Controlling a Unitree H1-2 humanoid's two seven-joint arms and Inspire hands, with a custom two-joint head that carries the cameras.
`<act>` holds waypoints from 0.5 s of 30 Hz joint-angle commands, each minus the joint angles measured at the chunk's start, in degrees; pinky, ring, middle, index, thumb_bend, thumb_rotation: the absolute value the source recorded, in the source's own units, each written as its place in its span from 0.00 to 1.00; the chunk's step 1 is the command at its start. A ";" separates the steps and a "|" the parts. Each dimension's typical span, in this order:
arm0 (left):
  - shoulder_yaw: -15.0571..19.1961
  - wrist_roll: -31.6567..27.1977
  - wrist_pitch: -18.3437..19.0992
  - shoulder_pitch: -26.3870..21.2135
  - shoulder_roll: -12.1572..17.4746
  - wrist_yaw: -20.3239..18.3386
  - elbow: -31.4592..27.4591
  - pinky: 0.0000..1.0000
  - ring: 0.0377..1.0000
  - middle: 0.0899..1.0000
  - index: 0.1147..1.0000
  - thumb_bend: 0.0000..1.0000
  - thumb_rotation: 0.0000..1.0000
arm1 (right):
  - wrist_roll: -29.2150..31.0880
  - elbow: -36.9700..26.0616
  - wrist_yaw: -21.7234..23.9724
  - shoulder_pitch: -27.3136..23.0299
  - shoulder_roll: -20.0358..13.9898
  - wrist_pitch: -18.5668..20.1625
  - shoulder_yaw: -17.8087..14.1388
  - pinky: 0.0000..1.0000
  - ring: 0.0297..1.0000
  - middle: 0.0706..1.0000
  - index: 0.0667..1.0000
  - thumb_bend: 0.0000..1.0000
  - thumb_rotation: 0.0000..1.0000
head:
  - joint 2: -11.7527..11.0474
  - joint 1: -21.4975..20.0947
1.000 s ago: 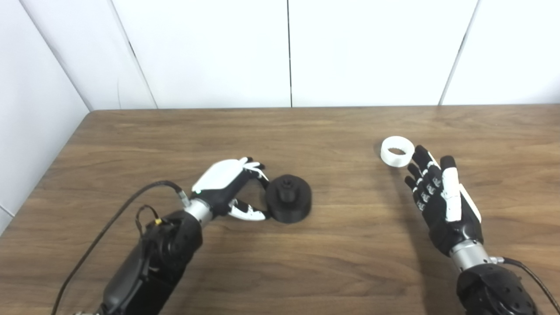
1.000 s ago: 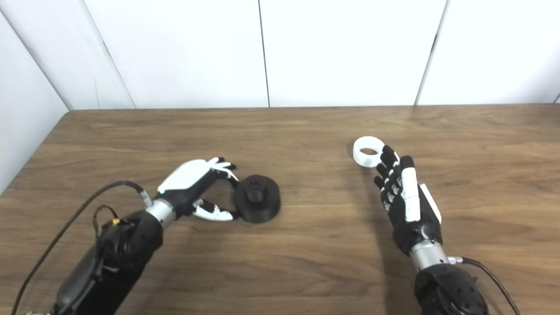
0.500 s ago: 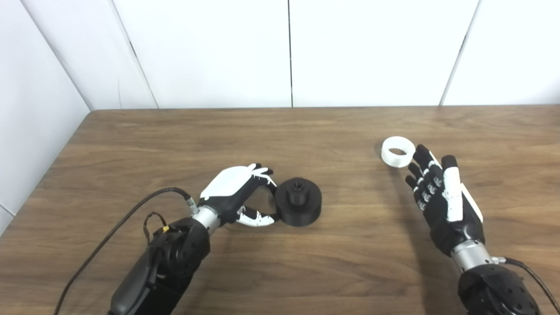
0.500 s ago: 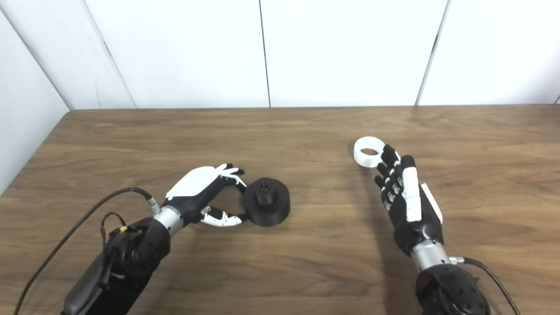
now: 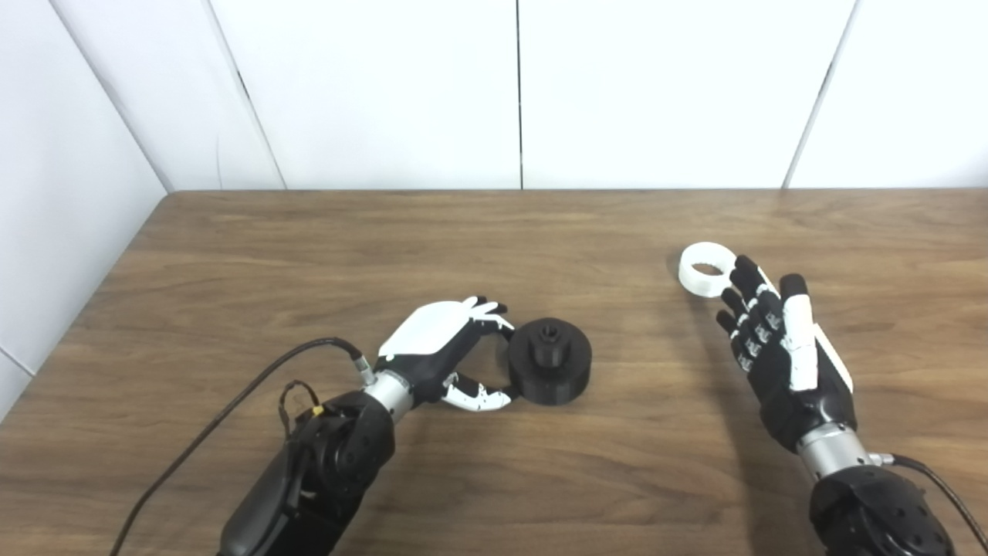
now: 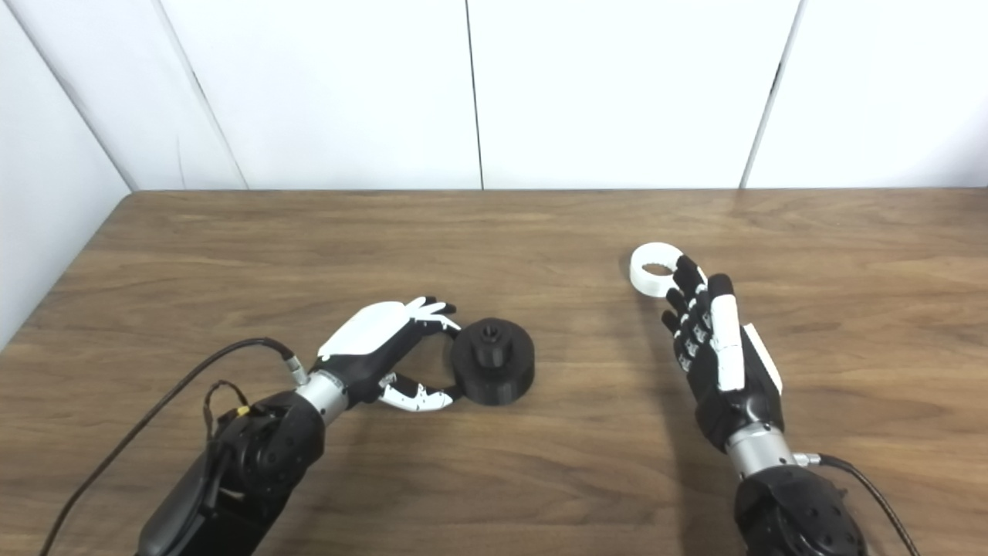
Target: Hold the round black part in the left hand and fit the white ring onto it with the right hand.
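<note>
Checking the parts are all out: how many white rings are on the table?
1. The white ring lies flat on the table at the right, just beyond the right hand. None seems hidden.

A: What are the arms like?
B: Matte black forearms, silver metal wrists. The left hand (image 5: 436, 351) has a white back shell and black-and-white fingers (image 5: 480, 398); the right hand (image 5: 779, 347) is black with white strips.
A: Cables?
B: A black cable (image 5: 231, 409) at each wrist, a small yellow connector (image 5: 315, 411) on the left.
</note>
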 commanded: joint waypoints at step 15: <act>-0.90 1.66 -0.25 -2.22 -0.49 -1.39 -0.43 0.96 1.00 0.96 0.78 0.99 0.31 | -0.17 -1.55 0.61 -1.89 -0.29 -1.13 -0.06 1.00 1.00 1.00 0.97 0.64 1.00 | 0.23 0.33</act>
